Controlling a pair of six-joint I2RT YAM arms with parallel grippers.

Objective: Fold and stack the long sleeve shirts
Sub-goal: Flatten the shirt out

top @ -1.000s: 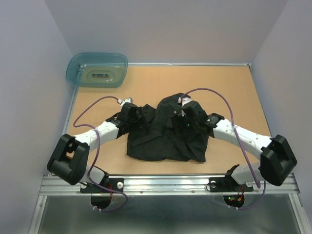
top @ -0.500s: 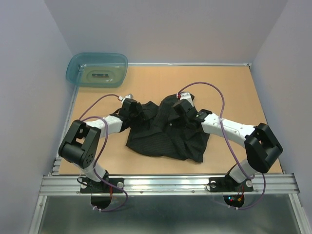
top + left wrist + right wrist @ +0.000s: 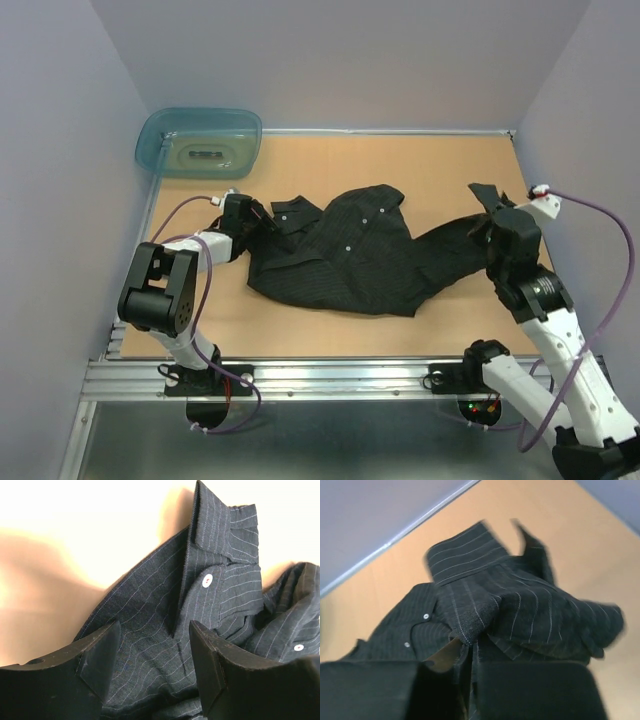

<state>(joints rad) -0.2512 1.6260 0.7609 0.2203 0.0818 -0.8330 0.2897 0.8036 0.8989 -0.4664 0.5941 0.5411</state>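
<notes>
Top external is showing the right gripper (image 3: 503, 218), sitting over the shirt (image 3: 350, 262) middle a second ago, now dragging a sleeve (image 3: 450, 245) out toward the right table (image 3: 440, 165) edge. The shirt is getting spread across the table for folding, with no fold made yet. Its jaws are clamping fully shut on sleeve cloth. Meanwhile the left gripper (image 3: 155, 655) is sitting at the shirt's left side near a button (image 3: 206, 580), jaws standing about half open, cloth lying between them, not pinching.

teal tub (image 3: 198, 143) in far-left corner, shirt (image 3: 350, 260) across mid-table, open tabletop (image 3: 420, 160) beyond
</notes>
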